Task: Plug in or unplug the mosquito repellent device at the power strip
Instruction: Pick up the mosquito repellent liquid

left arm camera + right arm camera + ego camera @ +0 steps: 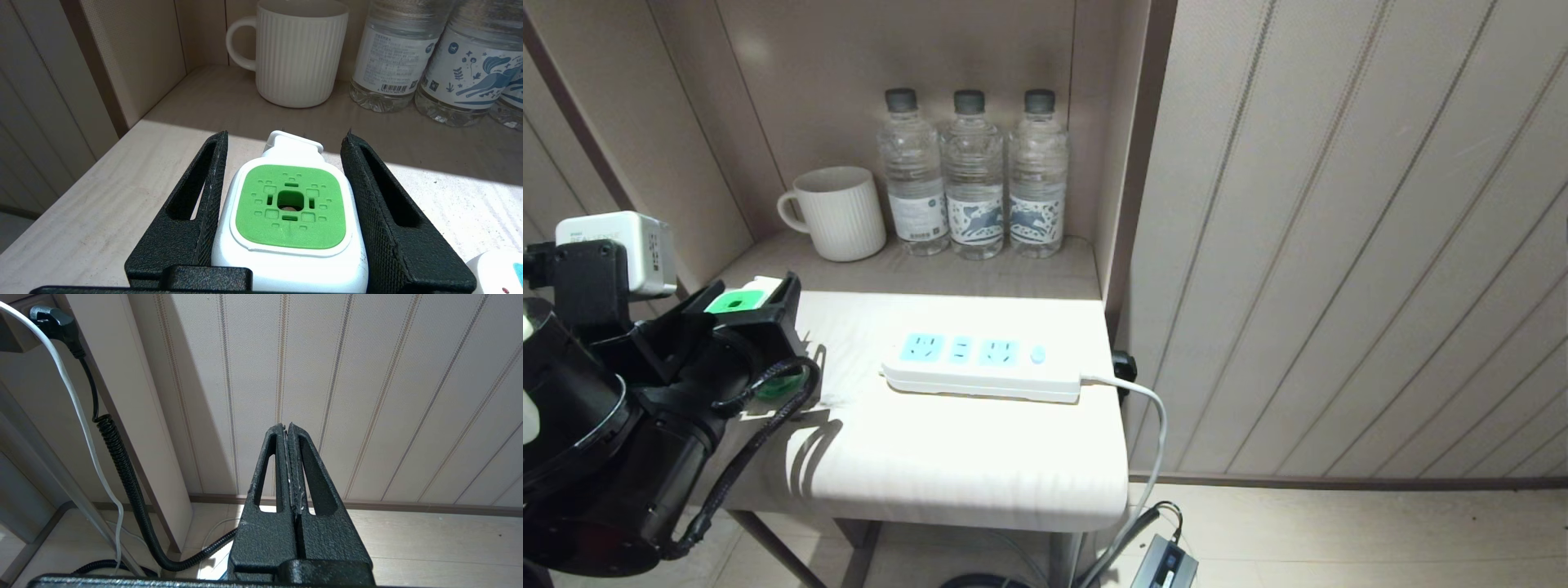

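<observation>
The mosquito repellent device [737, 302] is upright at the left side of the table, apart from the power strip [984, 367]. Its white cap with the bright green top [288, 208] sits between the black fingers [204, 196] of my left gripper [286, 134], which press on both of its sides. The plug end points away toward the mug. Part of its green bottle [778, 385] shows below the fingers. The power strip's sockets are all free; its corner [498, 273] shows in the left wrist view. My right gripper [287, 426] hangs shut and empty beside the table, facing the wall.
A white ribbed mug [837, 212] and three clear water bottles [972, 171] stand at the back of the alcove. The strip's white cord [1152, 425] drops off the table's right edge [1115, 457]. A black plug [53, 318] and coiled cable [122, 465] run down the wall.
</observation>
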